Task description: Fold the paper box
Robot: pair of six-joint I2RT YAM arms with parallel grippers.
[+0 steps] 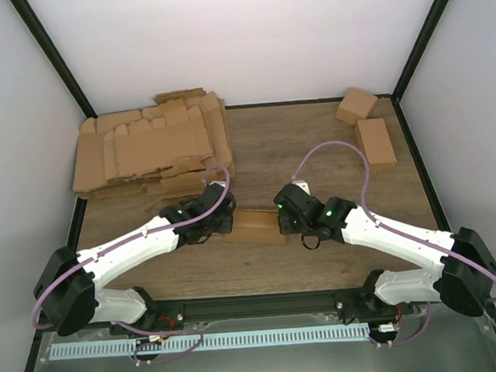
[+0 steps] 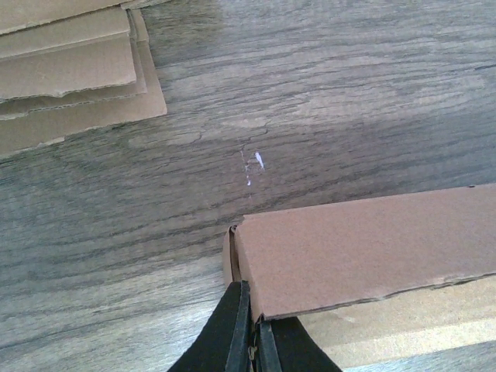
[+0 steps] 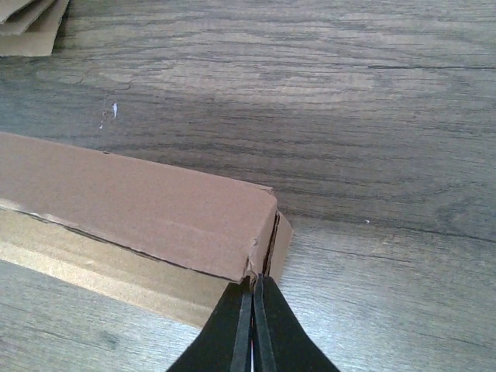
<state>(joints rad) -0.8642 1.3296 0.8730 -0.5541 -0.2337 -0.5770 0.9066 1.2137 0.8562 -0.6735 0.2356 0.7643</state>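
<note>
The left end effector (image 2: 252,310) is closed, its black fingers (image 2: 232,333) pinching the left end flap of the oblong brown cardboard box (image 2: 364,248). The right end effector (image 3: 253,285) is closed too, its tips touching the box's right end corner; whether any card sits between them cannot be told. The box lies on the grey-brown wooden tabletop (image 1: 313,147), near-centre, between the two end effectors. Its long axis runs roughly left to right, with the right end slightly nearer.
</note>
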